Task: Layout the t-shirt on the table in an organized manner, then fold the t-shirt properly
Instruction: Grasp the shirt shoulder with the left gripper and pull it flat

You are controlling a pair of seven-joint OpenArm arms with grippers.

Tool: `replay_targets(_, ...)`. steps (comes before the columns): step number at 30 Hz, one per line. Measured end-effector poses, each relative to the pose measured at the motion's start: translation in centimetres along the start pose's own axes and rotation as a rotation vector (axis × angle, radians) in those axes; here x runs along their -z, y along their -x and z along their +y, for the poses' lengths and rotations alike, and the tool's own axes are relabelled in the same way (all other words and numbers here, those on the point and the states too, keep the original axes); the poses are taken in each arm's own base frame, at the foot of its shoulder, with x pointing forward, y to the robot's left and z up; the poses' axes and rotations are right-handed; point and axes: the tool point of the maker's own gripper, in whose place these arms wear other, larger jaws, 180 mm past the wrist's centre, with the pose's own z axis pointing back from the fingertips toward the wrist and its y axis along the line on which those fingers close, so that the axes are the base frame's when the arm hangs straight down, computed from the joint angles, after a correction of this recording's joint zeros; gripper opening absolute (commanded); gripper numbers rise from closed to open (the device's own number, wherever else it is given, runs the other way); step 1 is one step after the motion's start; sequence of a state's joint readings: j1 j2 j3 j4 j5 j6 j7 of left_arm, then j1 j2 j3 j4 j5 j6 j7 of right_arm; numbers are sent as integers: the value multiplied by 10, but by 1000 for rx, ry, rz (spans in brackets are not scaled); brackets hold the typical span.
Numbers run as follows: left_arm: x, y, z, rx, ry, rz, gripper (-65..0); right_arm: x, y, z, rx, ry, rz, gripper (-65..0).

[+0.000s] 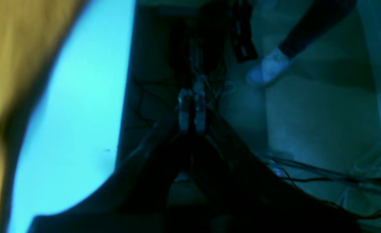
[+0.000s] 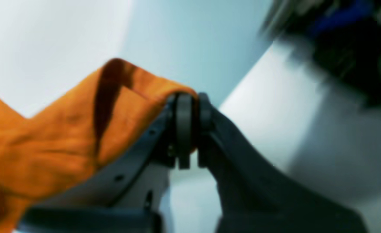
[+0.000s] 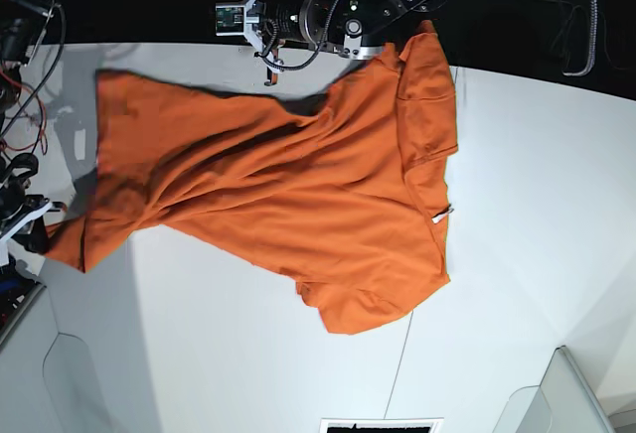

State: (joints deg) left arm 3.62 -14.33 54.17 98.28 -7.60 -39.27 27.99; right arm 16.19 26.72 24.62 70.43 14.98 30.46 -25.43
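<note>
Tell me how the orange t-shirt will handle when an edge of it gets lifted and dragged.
The t-shirt is probably floppy: it lies creased and bunched, and the edge pinched in the right gripper folds over itself. It likely drags easily, since the table looks smooth. It seems light, so the trailing cloth may wrinkle rather than stay spread.

Base view overlooks the whole counter (image 3: 517, 205) from above; both wrist views sit close behind their claws, sharing the t-shirt (image 3: 298, 185).

1 orange t-shirt (image 3: 288, 185), 1 white table (image 3: 527, 215) — 2 robot arms
</note>
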Motion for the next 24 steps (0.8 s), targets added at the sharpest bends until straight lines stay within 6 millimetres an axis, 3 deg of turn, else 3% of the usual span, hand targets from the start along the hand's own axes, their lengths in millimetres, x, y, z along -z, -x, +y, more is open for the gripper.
replay_targets(3,1,-1,-1,2,5,-3,-650,3,-16,0,24,-11,-14,-650)
replay_targets(7,0,-5,13,-22,-55,-9,-650,4,-6,8,57,-37,27,-650)
replay_targets(8,-1,-6,20,-28,-77,-14,-645,4,-2,9,60,-41,31,-650)
replay_targets(12,-10,-28,69,-54,-230,-60,-472,2,12,11,63,-43,59,-650)
replay_targets(14,-15,-43,91,-70,-302,-98,-453,1,20,12,64,-44,75,-650)
replay_targets(18,-18,-64,113,-73,-343,-149,-454,0,35,17,73,-52,102,-650)
replay_targets(21,-12,-59,133,-106,-374,-134,-457,1,39,21,78,-58,114,-650)
replay_targets(24,3,-42,143,-111,-382,-90,-479,1,36,20,79,-58,107,-650)
